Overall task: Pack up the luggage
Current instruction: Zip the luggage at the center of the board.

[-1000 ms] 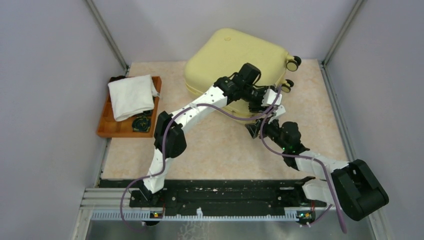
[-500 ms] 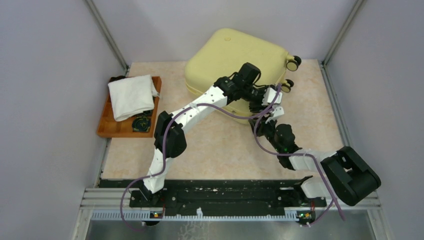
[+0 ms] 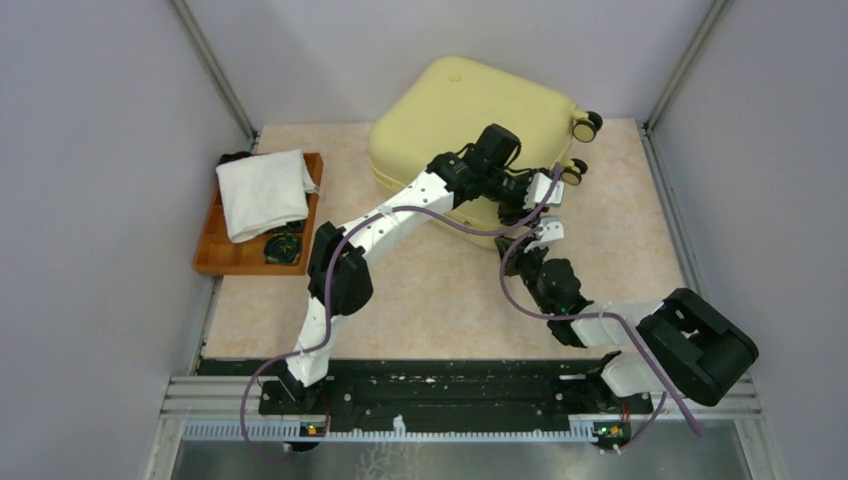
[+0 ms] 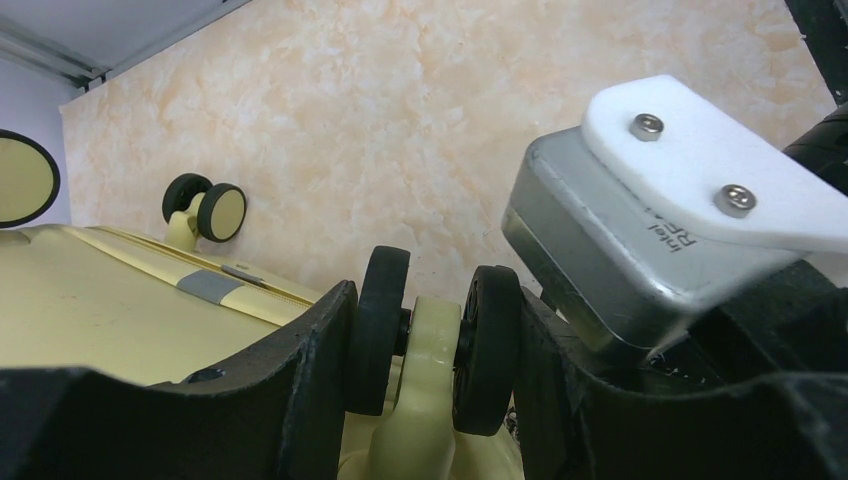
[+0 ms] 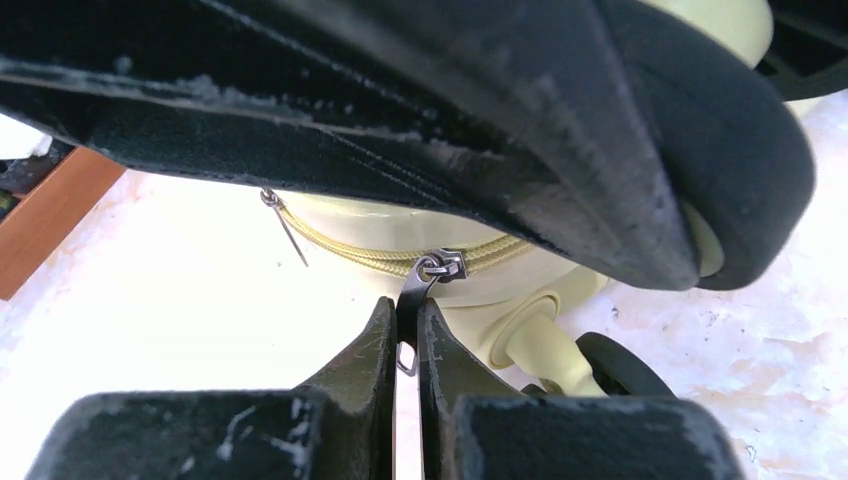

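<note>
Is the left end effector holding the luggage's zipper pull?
No, the left end effector clamps a caster wheel of the luggage; the right end effector pinches the zipper pull.

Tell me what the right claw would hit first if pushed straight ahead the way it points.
Shut on the zipper pull, the right claw points at the luggage. It would probably meet the zipper seam on the shell first, just past the pull, though depth is unclear.
</note>
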`<action>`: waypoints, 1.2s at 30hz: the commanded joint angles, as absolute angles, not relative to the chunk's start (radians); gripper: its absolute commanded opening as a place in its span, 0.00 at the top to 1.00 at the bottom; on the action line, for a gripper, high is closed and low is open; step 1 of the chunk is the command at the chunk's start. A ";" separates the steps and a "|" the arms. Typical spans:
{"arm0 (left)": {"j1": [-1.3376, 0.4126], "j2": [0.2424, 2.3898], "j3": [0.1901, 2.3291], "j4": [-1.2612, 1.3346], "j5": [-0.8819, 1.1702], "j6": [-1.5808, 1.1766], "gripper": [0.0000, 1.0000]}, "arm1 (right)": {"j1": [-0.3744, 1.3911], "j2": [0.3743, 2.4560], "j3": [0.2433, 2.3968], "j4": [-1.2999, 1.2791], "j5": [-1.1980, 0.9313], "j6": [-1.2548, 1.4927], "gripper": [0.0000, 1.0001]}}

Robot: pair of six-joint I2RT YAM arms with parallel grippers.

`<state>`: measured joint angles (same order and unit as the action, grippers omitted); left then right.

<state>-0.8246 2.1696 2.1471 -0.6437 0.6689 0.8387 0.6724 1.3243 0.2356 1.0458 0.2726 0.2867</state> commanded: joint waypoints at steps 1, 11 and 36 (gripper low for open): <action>-0.688 2.172 2.217 -0.401 0.446 0.628 1.00 | 0.755 1.330 0.249 1.157 0.252 0.222 1.00; -0.710 2.183 2.217 -0.369 0.414 0.621 1.00 | 0.839 1.398 0.254 1.243 0.230 0.277 1.00; -0.741 2.180 2.211 -0.344 0.405 0.560 1.00 | 0.936 1.723 0.439 1.430 0.173 0.300 1.00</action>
<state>-0.8383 2.2082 2.1994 -0.6285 0.6350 0.7605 0.8658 1.6917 0.3355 1.4273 0.4637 0.3073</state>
